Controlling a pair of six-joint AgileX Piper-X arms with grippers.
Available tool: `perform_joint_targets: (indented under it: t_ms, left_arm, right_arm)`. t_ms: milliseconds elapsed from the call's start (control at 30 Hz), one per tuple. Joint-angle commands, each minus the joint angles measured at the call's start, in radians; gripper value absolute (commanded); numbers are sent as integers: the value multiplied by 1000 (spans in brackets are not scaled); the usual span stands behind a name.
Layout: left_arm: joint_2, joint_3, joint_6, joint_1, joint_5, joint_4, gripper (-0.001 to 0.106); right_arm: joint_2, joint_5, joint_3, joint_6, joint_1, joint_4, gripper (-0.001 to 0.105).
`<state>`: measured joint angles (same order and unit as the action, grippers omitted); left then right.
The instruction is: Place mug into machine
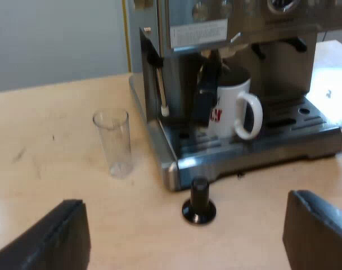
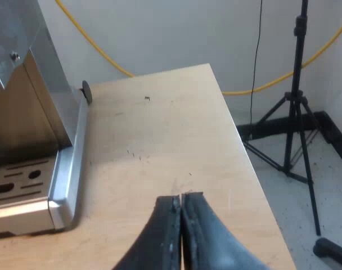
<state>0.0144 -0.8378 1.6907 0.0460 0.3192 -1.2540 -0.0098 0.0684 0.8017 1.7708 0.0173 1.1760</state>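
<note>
Left gripper [image 1: 185,239] hovers low over the table [image 1: 47,146] facing the espresso machine [image 1: 244,34], its 2 fingers spread wide, holding nothing. The white mug [image 1: 233,107], red-marked, stands upright on the machine's drip tray [image 1: 306,121], handle outward. Right gripper [image 2: 181,202] hangs beside the machine's tray corner, fingers pressed together, empty.

The left view is lit unevenly. A washed-out bright patch is seen on the pale wooden tabletop [image 1: 331,79] beyond the brushed-steel espresso machine [image 1: 283,70], whose tray edge is marked by glare. A faint shadow is cast around the black-knobbed tamper [image 1: 199,199]; the recess behind the white ceramic mug [image 1: 233,109] is left dark.
</note>
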Motion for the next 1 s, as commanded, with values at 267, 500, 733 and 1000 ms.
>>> perform_joint_targets:
  t_ms: [267, 500, 733, 1000]
  left_arm:
    - [139, 186, 10, 1, -8, 146, 71]
    - [139, 285, 10, 1, -8, 220, 71]
    - [138, 317, 10, 1, -8, 222, 71]
    - [138, 329, 10, 1, -8, 245, 71]
  right_arm:
    - [-43, -6, -103, 13, 3, -89, 0]
    - [-43, -6, -190, 13, 3, -114, 0]
    - [-43, -6, -244, 4, 3, -118, 0]
    - [-43, -6, -265, 4, 3, -130, 0]
